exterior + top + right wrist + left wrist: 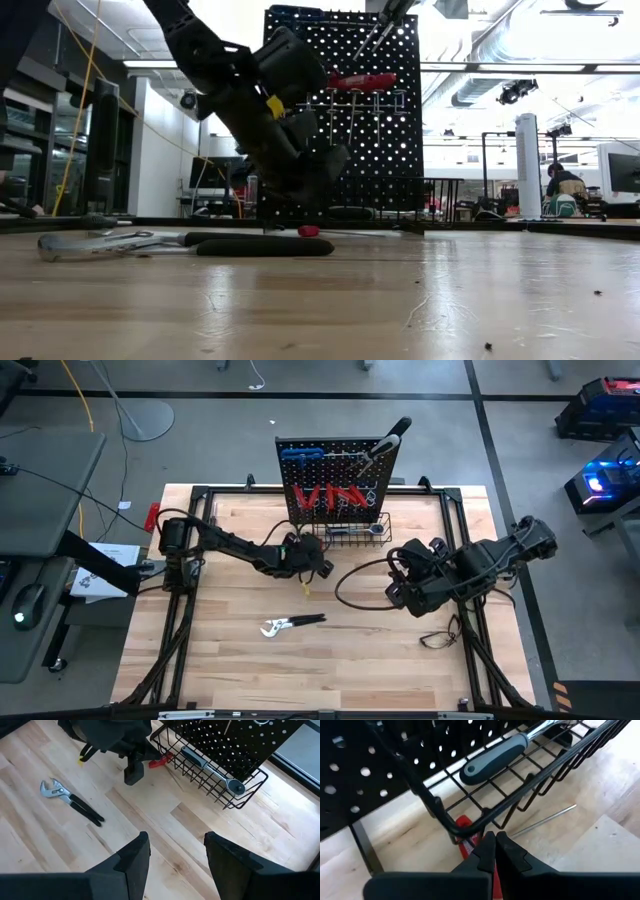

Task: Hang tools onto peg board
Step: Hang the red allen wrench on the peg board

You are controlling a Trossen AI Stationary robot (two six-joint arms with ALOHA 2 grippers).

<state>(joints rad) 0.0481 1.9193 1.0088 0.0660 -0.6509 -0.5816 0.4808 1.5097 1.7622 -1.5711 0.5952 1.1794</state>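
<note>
Red-handled screwdriver (464, 836) lying on the surface (240, 660) under the wire basket (352, 532) at the foot of the peg board (335, 480), at about 12 o'clock of the surface; steel shaft pointing away. Left pincer (495, 851) closed near the red handle, tips pressed together. Step in hand, by judgement: picking up this tool. Next: opening the left pincer, then closing it on the handle. Pliers (290, 625) at 6 o'clock, untouched. Right pincer (172, 851) open, empty, waiting at 3 o'clock.
</note>
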